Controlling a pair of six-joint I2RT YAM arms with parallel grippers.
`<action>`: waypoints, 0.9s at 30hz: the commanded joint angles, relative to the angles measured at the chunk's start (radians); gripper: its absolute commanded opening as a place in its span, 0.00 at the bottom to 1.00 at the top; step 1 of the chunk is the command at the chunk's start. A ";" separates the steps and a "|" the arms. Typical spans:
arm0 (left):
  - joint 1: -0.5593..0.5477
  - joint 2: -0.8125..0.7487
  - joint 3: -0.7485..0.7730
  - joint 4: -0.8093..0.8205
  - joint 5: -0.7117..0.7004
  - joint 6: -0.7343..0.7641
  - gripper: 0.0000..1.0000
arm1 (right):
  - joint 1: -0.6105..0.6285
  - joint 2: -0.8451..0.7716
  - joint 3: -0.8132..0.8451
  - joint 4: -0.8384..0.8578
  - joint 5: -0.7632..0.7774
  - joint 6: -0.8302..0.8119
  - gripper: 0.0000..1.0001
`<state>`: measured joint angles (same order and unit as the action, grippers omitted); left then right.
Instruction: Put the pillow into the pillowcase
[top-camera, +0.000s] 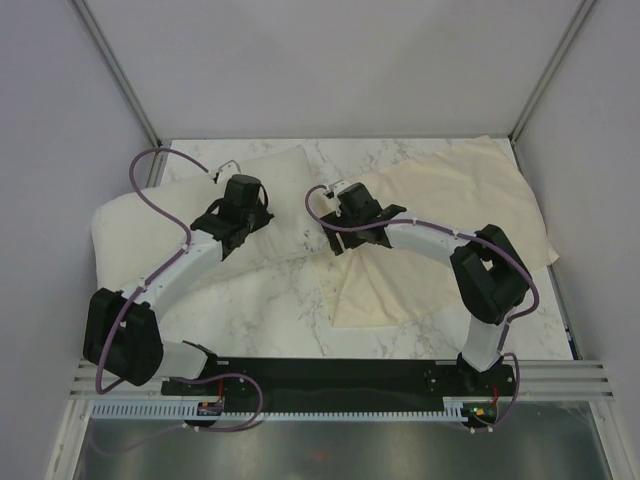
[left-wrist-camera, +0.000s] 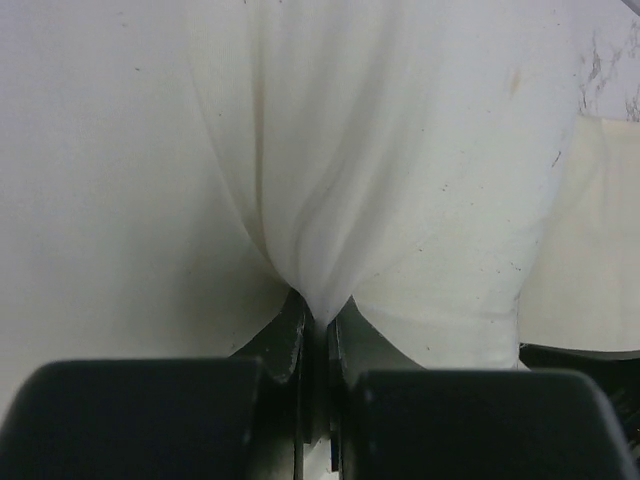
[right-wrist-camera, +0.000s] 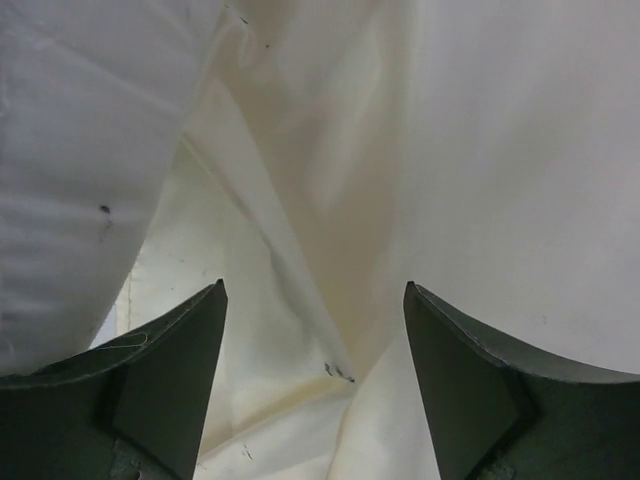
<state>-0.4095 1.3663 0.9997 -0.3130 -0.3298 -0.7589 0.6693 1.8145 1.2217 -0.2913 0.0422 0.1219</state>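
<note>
Pillow (left-wrist-camera: 400, 150) in clamped left claw (left-wrist-camera: 318, 305); right claw (right-wrist-camera: 313, 290) wide apart over pillowcase (right-wrist-camera: 330, 200).

We read this as a robotics lab cell: plain pale grey panel walls (top-camera: 330, 60) in slim aluminium frame posts (top-camera: 120, 75) rise beyond the left pincer (top-camera: 245, 195) and right pincer (top-camera: 350, 205), a white marble-patterned tabletop (top-camera: 270, 300) lies beneath them, and a black metal base plate (top-camera: 340, 375) sits in front of them.
</note>
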 joint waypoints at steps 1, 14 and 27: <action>0.037 -0.021 -0.022 -0.066 -0.055 0.030 0.02 | 0.000 0.035 0.073 0.028 -0.102 -0.007 0.79; 0.112 -0.145 -0.006 -0.136 -0.044 0.064 0.02 | 0.013 0.218 0.216 -0.019 -0.128 0.021 0.52; -0.003 -0.277 -0.087 -0.175 0.049 0.113 0.02 | -0.141 0.267 0.432 -0.031 -0.103 0.263 0.00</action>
<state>-0.3790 1.0939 0.9234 -0.4725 -0.2451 -0.7090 0.5655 2.0621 1.5833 -0.3382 -0.0559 0.2920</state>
